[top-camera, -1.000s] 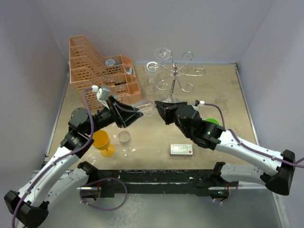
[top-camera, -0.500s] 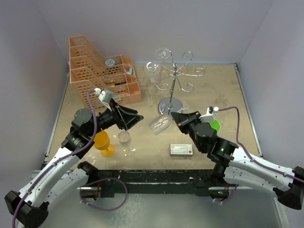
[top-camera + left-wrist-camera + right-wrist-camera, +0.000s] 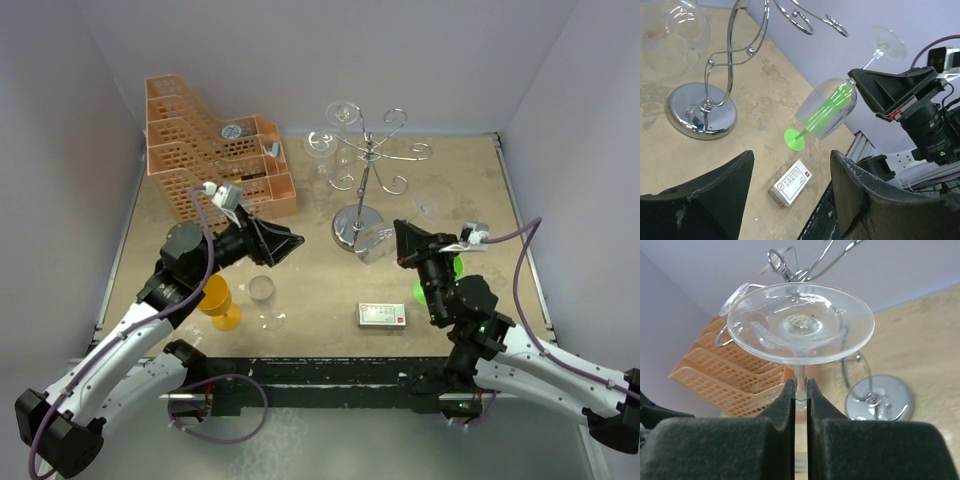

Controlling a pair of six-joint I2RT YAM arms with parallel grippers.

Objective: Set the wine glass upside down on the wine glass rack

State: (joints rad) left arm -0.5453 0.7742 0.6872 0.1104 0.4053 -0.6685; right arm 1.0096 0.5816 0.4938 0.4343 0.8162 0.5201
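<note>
My right gripper (image 3: 800,390) is shut on the stem of a clear wine glass (image 3: 800,322), just under its round foot. The glass (image 3: 372,242) hangs tilted in the air, foot up and bowl down-left, close in front of the rack's domed base. In the left wrist view its bowl (image 3: 832,107) slants below the right gripper (image 3: 860,82). The chrome wine glass rack (image 3: 368,170) stands at the back middle, another clear glass (image 3: 320,145) hanging from a left arm. My left gripper (image 3: 290,240) is open and holds nothing, left of the glass.
An orange lattice basket (image 3: 210,150) fills the back left. An orange goblet (image 3: 215,298) and a clear glass (image 3: 262,292) stand under my left arm. A white box (image 3: 381,315) lies near the front; a green glass (image 3: 450,265) stands behind my right arm.
My left gripper opened off the glass bowl. My right arm carried the glass right by its stem, turning the foot upward near the rack base.
</note>
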